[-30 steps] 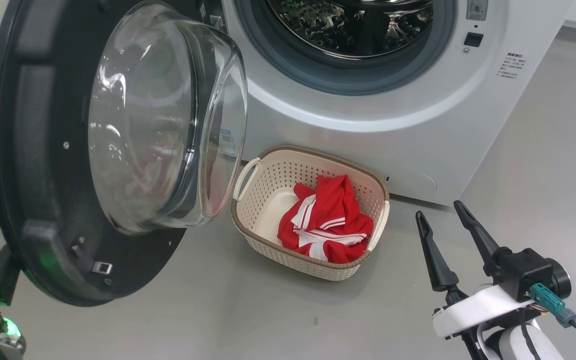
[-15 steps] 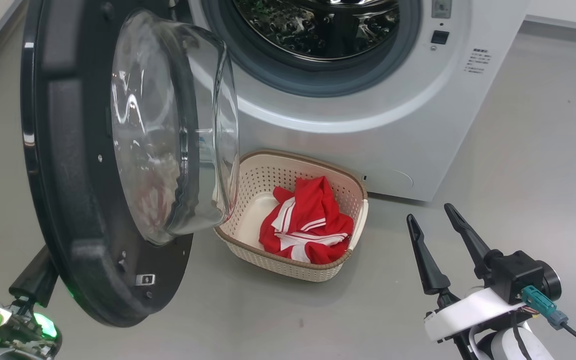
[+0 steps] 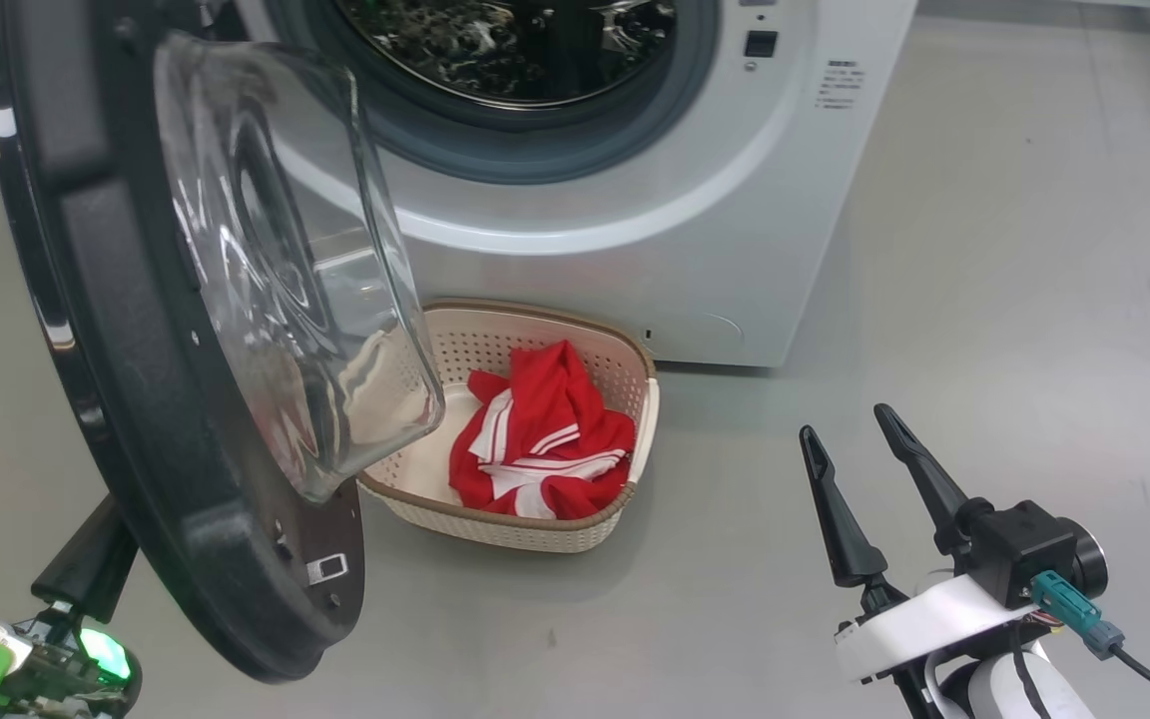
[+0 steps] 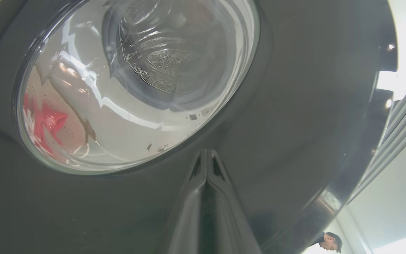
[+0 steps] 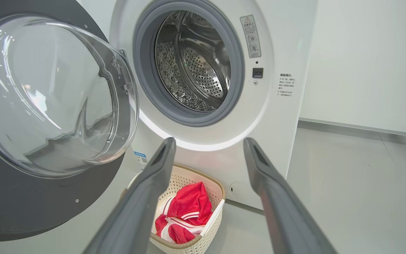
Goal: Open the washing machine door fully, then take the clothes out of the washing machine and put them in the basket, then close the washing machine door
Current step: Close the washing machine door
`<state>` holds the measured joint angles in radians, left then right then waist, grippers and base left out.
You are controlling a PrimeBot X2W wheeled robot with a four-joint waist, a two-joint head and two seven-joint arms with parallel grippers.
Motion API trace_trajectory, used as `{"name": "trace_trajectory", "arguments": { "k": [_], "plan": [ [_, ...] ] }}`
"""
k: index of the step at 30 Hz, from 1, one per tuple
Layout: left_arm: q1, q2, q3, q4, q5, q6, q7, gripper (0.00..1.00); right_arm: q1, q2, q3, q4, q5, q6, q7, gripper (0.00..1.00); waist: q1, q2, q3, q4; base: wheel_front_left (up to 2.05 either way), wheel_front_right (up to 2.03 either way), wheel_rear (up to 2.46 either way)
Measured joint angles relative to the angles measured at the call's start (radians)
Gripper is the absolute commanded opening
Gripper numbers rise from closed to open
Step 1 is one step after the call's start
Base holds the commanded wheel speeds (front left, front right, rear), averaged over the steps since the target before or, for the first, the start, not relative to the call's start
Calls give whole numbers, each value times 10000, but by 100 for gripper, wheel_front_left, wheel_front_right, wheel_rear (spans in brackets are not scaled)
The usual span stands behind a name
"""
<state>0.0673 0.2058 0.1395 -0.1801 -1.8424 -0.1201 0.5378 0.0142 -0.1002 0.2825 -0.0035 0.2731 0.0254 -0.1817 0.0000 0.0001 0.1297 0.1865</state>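
**Laundry Is Out, and the Door Waits to Be Shut**

The clothes (image 3: 540,439), red with white stripes, lie heaped in the basket (image 3: 495,524) on the floor (image 3: 984,300) just in front of the washing machine (image 3: 585,250). The steel drum (image 5: 203,70) looks empty in the right wrist view. The washing machine door (image 3: 86,300) stands swung out to the robot's left, its glass bowl facing the machine.

The left gripper (image 4: 206,155) sits behind the door with its fingers pressed together and nothing between them. Its tips are at the black outer face below the glass, though contact cannot be confirmed. The right gripper (image 3: 843,420) hangs wide and empty over bare floor, well apart from the basket.

The step in hand appears to be the closing. It would go best as a steady push on the black rim rather than the glass, following the door's arc until the latch meets the machine's front.

In the head view the door's lower edge and the bowl overlap the basket's left end, and how much clearance there is cannot be told. The floor to the right lies open for the idle arm.
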Motion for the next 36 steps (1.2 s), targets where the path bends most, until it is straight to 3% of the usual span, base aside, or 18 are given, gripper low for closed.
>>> {"name": "trace_trajectory", "arguments": {
  "k": [19,36],
  "plan": [
    [-483,-257,-318,-240,-50,0,345,0,-314,100,36,13,182,0,-268,100,0,0,709,-1674,0,0,0],
    [-2257,-546,-675,729,-82,6,313,0,-822,288,209,198,345,90,-447,100,0,0,1641,-3000,0,0,0]
  ]
}}
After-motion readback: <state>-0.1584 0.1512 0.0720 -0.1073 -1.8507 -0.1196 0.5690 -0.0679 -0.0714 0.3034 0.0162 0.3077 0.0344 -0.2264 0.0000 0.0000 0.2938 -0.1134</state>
